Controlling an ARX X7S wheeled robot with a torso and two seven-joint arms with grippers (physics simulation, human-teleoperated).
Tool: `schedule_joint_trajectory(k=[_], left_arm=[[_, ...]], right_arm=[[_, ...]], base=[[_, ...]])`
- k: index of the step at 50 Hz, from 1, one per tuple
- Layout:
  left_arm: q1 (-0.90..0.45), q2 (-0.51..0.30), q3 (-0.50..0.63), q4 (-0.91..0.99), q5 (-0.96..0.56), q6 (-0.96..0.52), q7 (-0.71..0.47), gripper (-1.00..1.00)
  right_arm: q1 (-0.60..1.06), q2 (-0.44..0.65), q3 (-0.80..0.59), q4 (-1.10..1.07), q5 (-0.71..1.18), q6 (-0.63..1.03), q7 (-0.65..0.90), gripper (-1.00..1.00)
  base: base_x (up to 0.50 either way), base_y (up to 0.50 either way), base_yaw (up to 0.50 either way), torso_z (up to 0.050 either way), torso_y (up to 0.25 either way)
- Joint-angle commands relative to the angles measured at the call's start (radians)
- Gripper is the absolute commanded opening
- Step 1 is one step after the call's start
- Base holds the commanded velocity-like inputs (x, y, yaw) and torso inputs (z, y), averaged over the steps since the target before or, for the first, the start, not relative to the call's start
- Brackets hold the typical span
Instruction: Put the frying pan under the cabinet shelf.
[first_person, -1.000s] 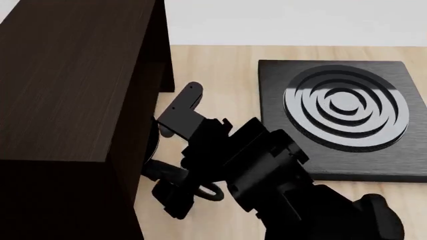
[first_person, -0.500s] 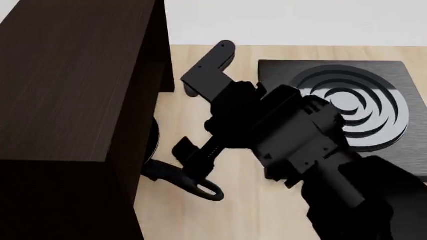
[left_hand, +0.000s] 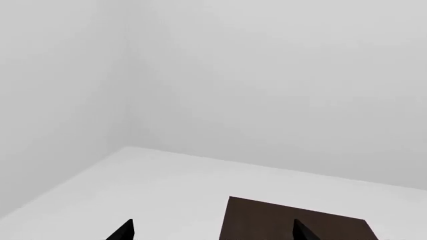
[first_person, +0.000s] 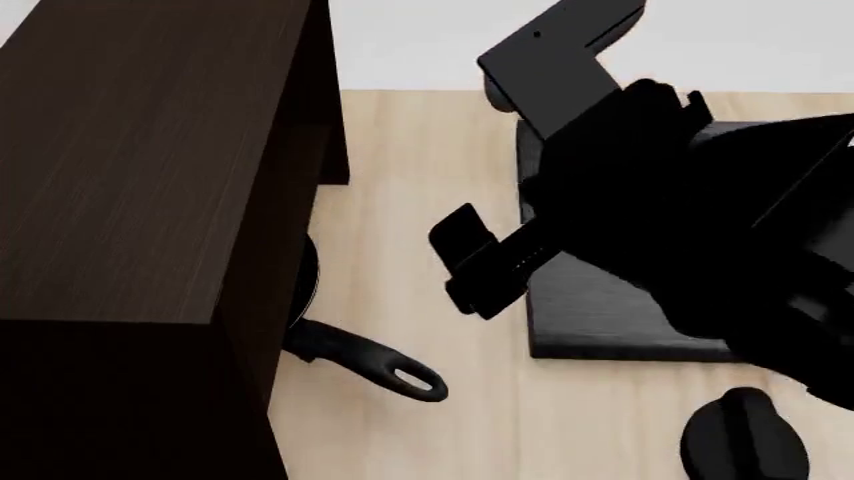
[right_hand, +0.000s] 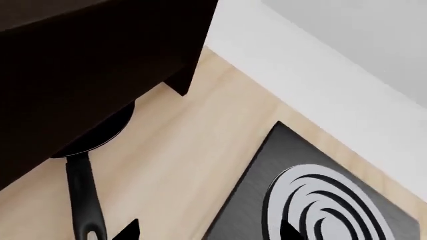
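1 frying pan (first_person: 350, 355) under 1 cabinet shelf (first_person: 147, 170); 1 stove plate (right_hand: 320, 200).

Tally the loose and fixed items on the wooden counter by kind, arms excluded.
Frying pan: 1
Cabinet shelf: 1
Stove plate: 1
Total: 3

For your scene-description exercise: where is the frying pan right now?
In the head view, the frying pan lies at the left, its bowl tucked under the cabinet shelf, its handle poking out over the wooden table.
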Motion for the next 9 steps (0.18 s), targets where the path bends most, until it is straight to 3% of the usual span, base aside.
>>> schedule_joint_trajectory(k=[1, 9], left_arm=[[0.023, -0.002, -0.028, 0.044, -0.038, -0.028, -0.002, 1.0], [0.012, -0.013, -0.056, 0.07, -0.082, -0.064, 0.008, 1.0]], right_arm=[[0.08, 0.173, 0.126, -0.306, 0.29, 0.147, 0.36, 1.0], [0.186, 0.244, 0.165, -0.449, 0.569, 0.192, 0.655, 1.0]], base=[[0.0, 0.0, 0.0, 0.0, 0.0], [0.0, 0.0, 0.0, 0.0, 0.0]])
